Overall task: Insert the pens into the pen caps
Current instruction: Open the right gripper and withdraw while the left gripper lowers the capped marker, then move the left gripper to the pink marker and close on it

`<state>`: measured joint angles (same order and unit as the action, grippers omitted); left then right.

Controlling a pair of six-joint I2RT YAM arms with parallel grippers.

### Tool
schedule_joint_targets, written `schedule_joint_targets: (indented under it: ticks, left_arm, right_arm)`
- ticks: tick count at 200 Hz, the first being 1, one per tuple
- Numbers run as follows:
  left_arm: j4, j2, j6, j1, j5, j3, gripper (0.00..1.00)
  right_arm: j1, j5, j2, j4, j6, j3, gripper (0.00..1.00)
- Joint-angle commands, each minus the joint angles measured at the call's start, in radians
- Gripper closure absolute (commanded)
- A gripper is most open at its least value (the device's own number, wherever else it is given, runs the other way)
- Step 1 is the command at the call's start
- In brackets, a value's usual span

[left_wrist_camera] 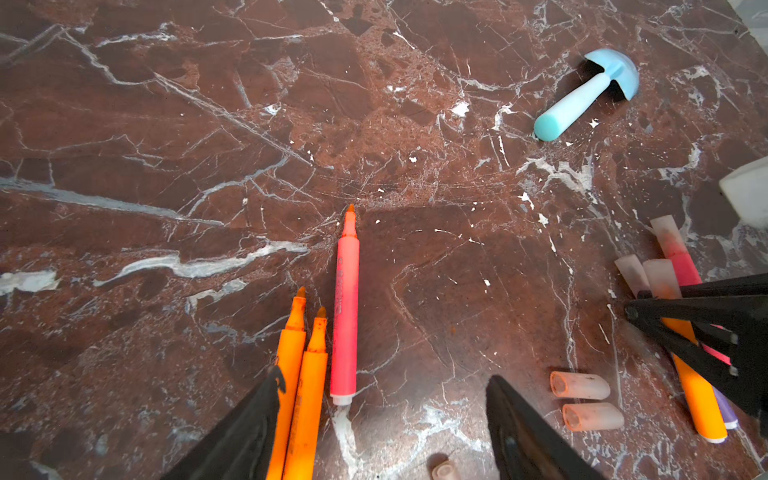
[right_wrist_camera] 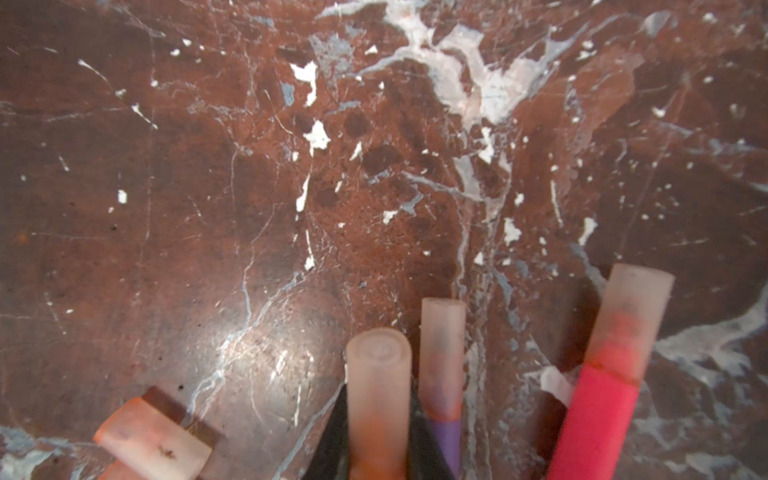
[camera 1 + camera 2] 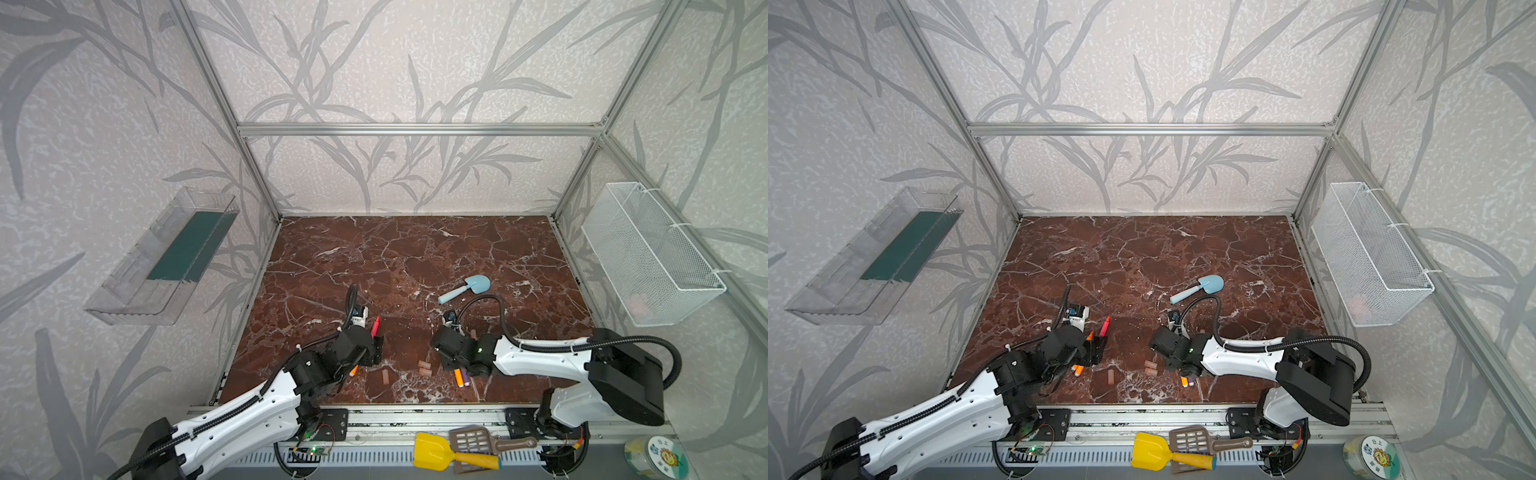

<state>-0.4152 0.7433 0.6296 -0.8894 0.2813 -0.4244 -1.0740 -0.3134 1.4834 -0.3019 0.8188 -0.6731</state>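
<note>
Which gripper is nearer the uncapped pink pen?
Left. The left gripper is open right at the uncapped pink pen; the right gripper is apart, gripping a capped orange pen.

Six pens lie on the tabletop. Three are capped: one orange pen, one red-pink pen, one purple pen. Three are bare: two bare orange pens and one bare red-pink pen. There are six pen caps, three of them loose. One light-blue toy shovel lies there too. Beyond the near edge are one yellow scoop, one brown slotted scoop and one jar.
</note>
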Motion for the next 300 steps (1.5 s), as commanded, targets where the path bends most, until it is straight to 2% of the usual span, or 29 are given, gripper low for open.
schedule_joint_targets:
  ticks: [1, 17, 32, 70, 115, 188, 259, 271, 300]
  left_arm:
    - [-0.033, 0.006, 0.016, -0.001, 0.045, -0.03, 0.21]
    - [-0.037, 0.011, 0.015, -0.001, 0.054, -0.034, 0.21]
    - [-0.037, 0.016, 0.013, -0.001, 0.059, -0.034, 0.21]
    - [-0.055, 0.04, 0.017, 0.0, 0.062, -0.049, 0.21]
    - [-0.07, 0.103, 0.038, 0.001, 0.068, -0.071, 0.24]
    - [-0.045, 0.207, 0.042, 0.0, 0.071, -0.09, 0.28]
    - [0.015, 0.37, 0.024, 0.001, 0.07, -0.116, 0.34]
    - [0.028, 0.409, 0.022, 0.001, 0.075, -0.124, 0.36]
    - [0.06, 0.506, 0.016, 0.003, 0.079, -0.148, 0.52]
  right_arm:
    - [0.015, 0.01, 0.038, -0.015, -0.001, -0.029, 1.0]
    - [0.025, 0.007, 0.06, -0.04, -0.007, -0.05, 0.89]
    - [0.031, 0.005, 0.078, -0.044, -0.008, -0.057, 0.83]
    - [0.038, -0.032, 0.091, -0.076, -0.001, -0.068, 0.81]
    - [0.039, -0.077, 0.068, -0.121, 0.0, -0.068, 0.72]
    - [0.039, -0.128, -0.072, -0.222, -0.026, -0.101, 0.69]
    - [0.036, -0.081, -0.276, -0.209, -0.061, -0.083, 0.68]
    - [0.037, -0.075, -0.308, -0.202, -0.061, -0.069, 0.68]
    - [0.036, -0.074, -0.373, -0.191, -0.062, -0.04, 0.67]
